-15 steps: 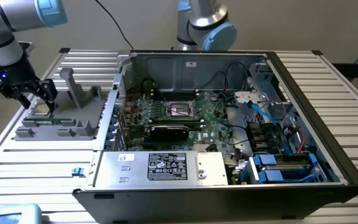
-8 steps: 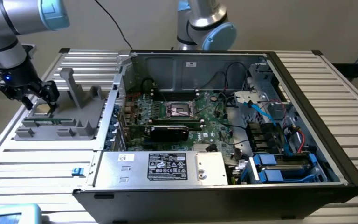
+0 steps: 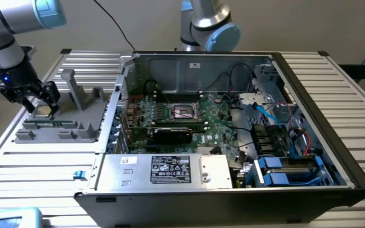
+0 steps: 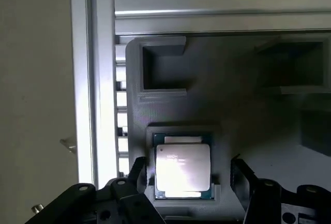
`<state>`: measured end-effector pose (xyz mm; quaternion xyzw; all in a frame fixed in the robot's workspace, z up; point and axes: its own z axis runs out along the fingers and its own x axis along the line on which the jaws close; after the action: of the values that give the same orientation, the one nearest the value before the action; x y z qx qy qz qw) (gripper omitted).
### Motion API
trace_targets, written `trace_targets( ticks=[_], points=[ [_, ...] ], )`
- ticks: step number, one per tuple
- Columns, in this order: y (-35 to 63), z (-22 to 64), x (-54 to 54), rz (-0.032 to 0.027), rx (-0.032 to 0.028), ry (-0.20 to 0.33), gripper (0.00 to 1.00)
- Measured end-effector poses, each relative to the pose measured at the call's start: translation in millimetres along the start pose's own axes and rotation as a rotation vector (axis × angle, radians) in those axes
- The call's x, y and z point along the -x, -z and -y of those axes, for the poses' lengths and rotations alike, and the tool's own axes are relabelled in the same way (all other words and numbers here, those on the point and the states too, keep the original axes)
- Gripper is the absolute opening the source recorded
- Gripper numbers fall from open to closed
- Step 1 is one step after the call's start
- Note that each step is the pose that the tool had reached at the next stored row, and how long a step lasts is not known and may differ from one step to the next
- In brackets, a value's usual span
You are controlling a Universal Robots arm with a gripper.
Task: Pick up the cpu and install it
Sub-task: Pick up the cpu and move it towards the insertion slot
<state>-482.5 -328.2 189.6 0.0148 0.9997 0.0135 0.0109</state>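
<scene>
Claw (image 3: 41, 105): jaws stood wide and empty, lowered over the cpu (image 3: 43, 112), with one of the fingers (image 4: 137, 172) to each side of the chip and apparently clear of it. Cpu: lay flat, metal top up, seated in a shallow square recess of a grey holder (image 3: 62, 129) near the tabletop's edge at the exterior view's left. Risks, as judged: the recess walls hugged the chip closely, so a claw slightly off centre could have closed on the holder's rim instead of the chip's thin edges. An uneven squeeze could have tipped the chip or wedged it askew in the recess. A weak hold on so flat a part could have let it slip. Holder: also had empty rectangular pockets and upright posts. Tabletop (image 3: 36, 166): slatted aluminium, ribbed, pale. Open computer case (image 3: 355, 159): occupied the tabletop's middle, with the motherboard socket (image 3: 184, 112) exposed and well apart from the cpu, and a silver labelled box (image 3: 169, 170) at the near wall. Second arm (image 3: 211, 28): stood past the far edge. Room: plain beige wall behind.
</scene>
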Motion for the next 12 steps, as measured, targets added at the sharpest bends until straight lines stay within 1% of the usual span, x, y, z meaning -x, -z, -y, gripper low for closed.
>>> trace_targets(
  ticks=[7,9,12],
  points=[
    [-3.2,-0.2,-0.6,-0.0004,0.0004,0.0,0.76],
    [-3.7,-0.2,-0.6,-0.0062,0.0022,0.0,0.76],
    [-3.9,-0.2,-0.6,-0.0109,0.0041,0.0,0.76]
  ],
)
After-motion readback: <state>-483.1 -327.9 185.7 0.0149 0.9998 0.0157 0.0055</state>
